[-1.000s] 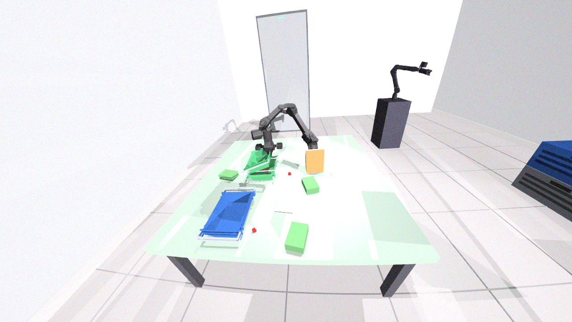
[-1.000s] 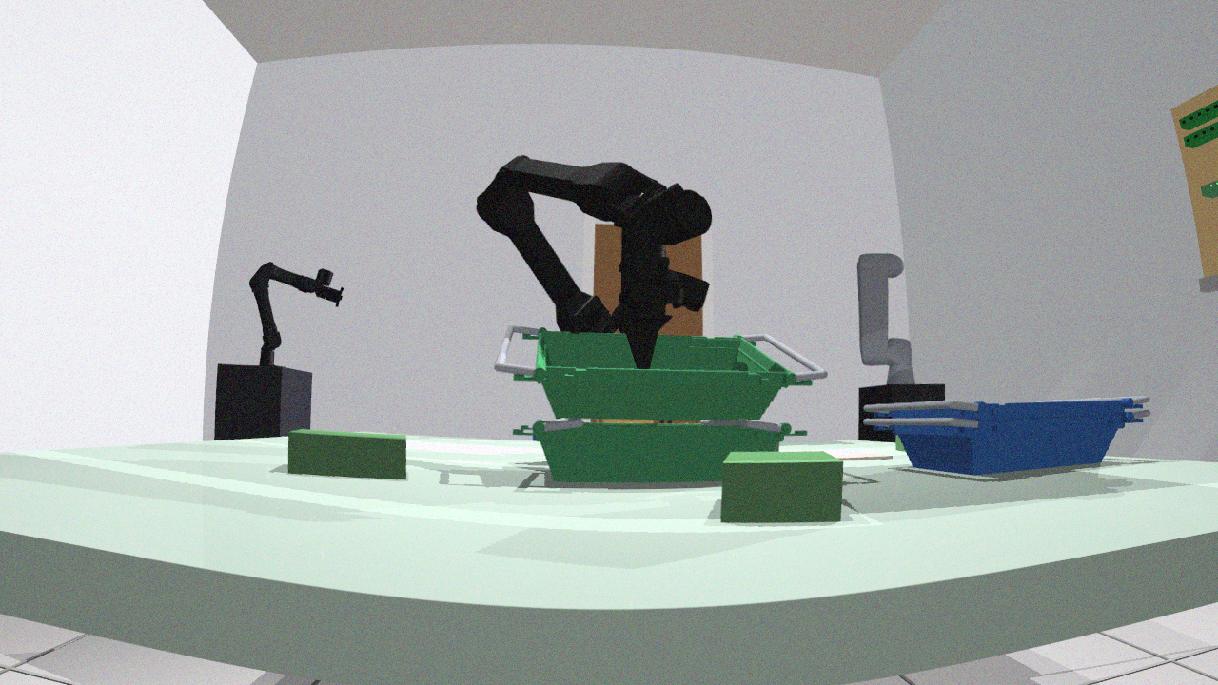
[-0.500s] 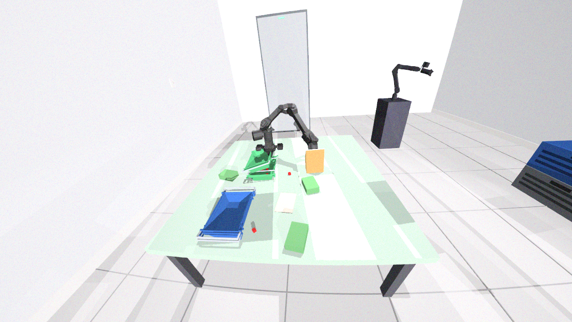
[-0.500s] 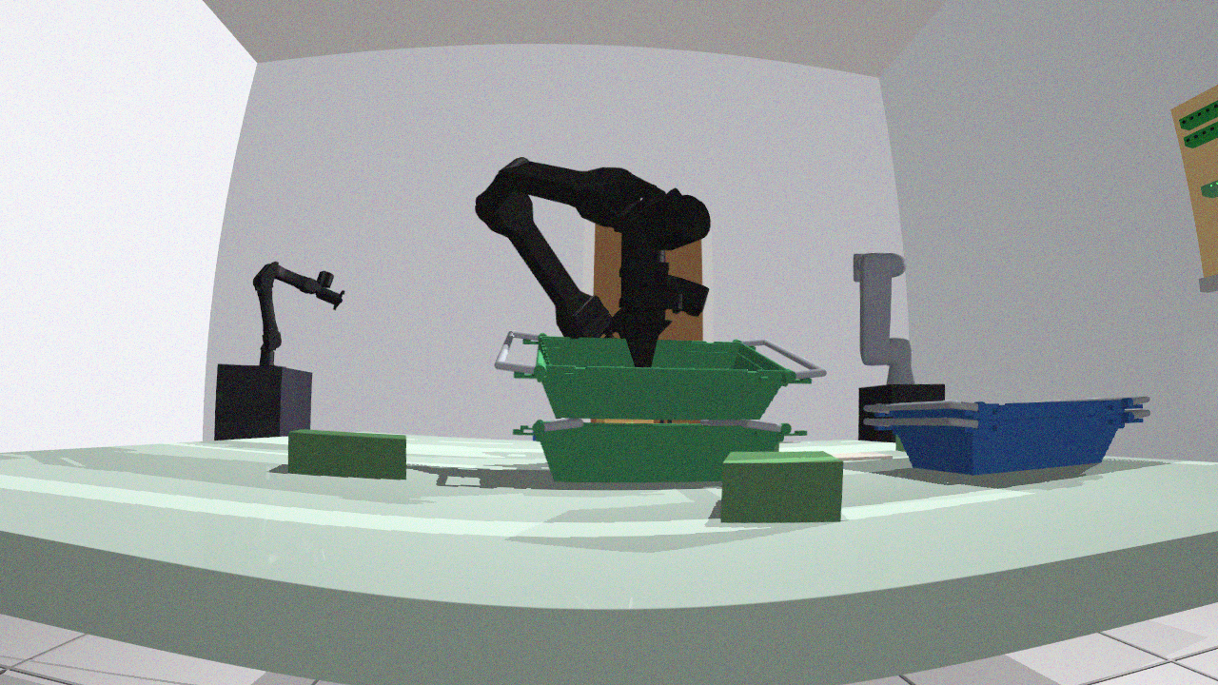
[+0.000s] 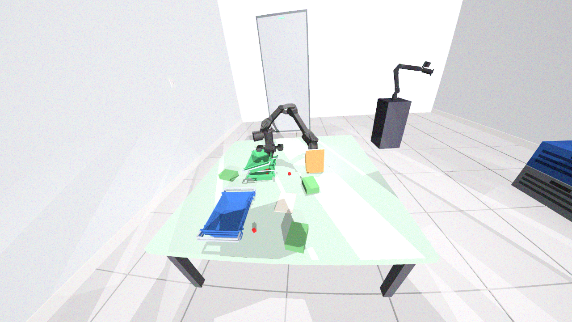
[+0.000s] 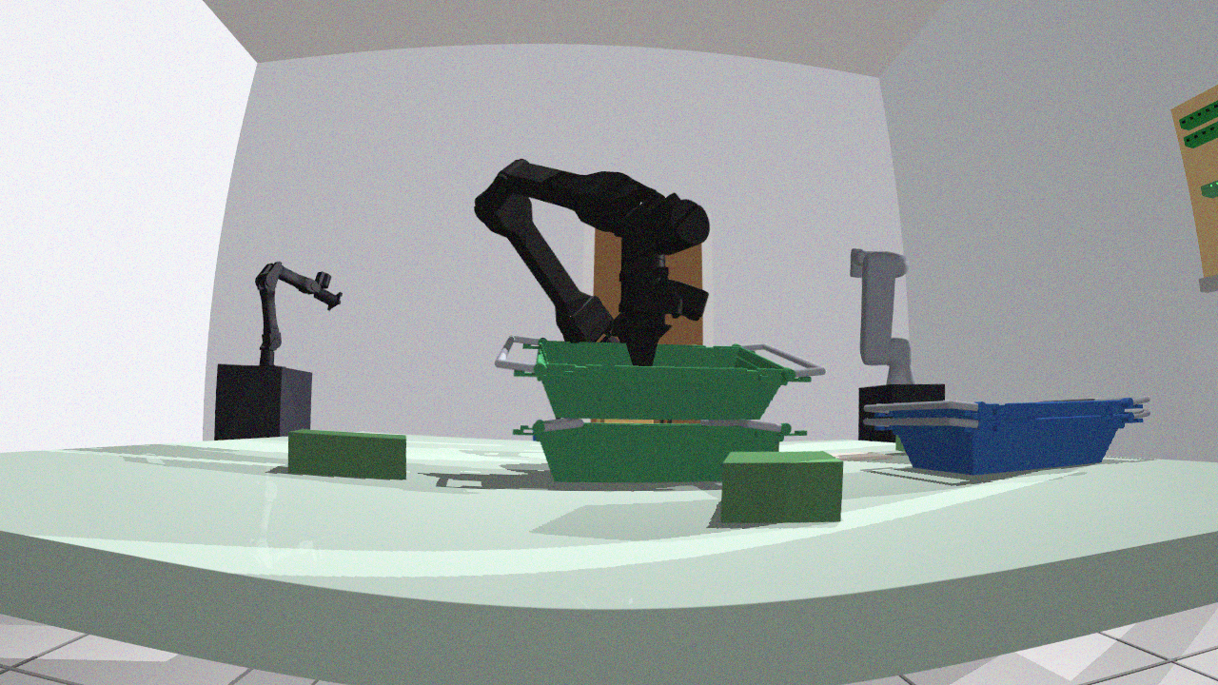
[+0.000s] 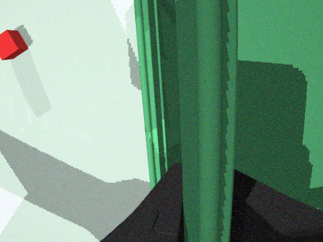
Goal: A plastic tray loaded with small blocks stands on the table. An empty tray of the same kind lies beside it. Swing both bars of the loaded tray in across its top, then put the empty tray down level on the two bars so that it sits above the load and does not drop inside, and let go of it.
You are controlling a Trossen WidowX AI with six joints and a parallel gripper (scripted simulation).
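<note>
The empty green tray [image 5: 255,163] [image 6: 656,399] [image 7: 210,84] is above the loaded tray, its own bars out over its ends. It is tilted, the gripped long side higher. My gripper [image 5: 271,154] [image 6: 641,361] [image 7: 195,172] is shut on that side's wall. The loaded green tray [image 6: 647,457] stands on the table below. Its two wire bars [image 6: 561,424] [image 6: 742,424] lie inward across its top. Red blocks [image 5: 267,171] show inside it in the top view. The exterior view shows almost no gap between the upper tray's underside and the bars; contact is unclear.
A blue tray [image 5: 231,208] [image 6: 1013,439] stands farther along the table. Green blocks [image 5: 296,237] [image 5: 310,185] [image 6: 780,489] [image 6: 346,456], an upright orange panel [image 5: 314,161], a beige plate [image 5: 284,205] and loose red cubes [image 5: 289,173] [image 5: 254,230] [image 7: 11,45] are around.
</note>
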